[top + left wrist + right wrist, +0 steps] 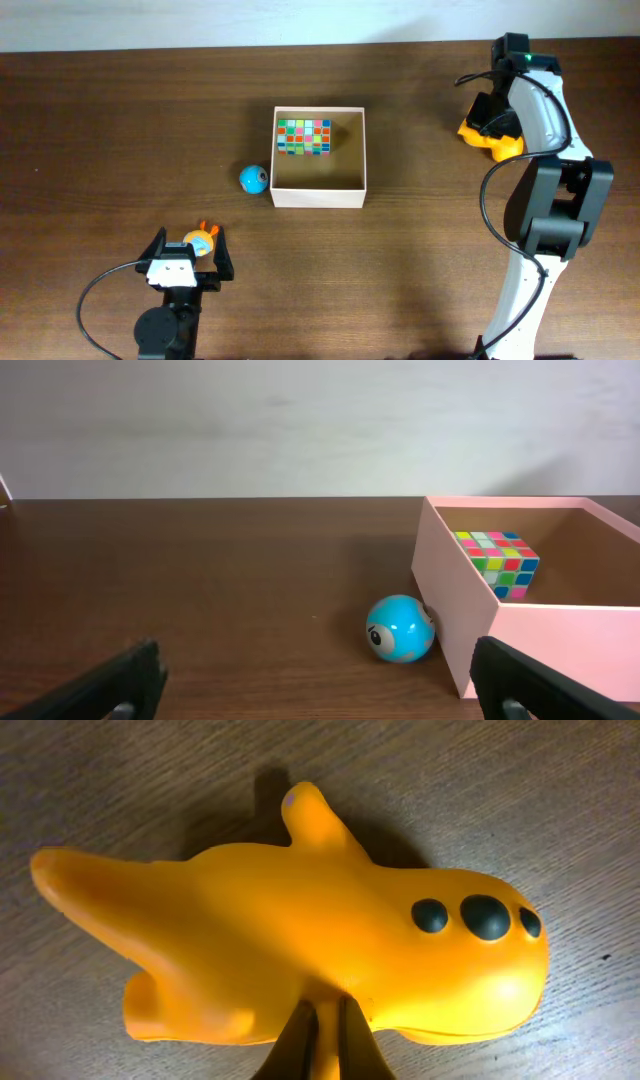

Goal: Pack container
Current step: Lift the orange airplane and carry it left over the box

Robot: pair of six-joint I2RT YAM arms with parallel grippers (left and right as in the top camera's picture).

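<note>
Multicoloured puzzle cube (303,137) in square pink-walled container (318,196); blue ball (254,179) and small orange figure (202,240) outside. Right end effector (322,1045) pinches orange plastic plane (300,940); left end effector (322,682) gapes wide.

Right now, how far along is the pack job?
Done: one item, the multicoloured cube, sits inside the container. In hand: the right hand looks pinched on the orange plane toy, far right of the container; I can't tell whether it is lifted. Left: the blue ball beside the container's left wall and the small orange toy by the open left hand, both outside it.
</note>
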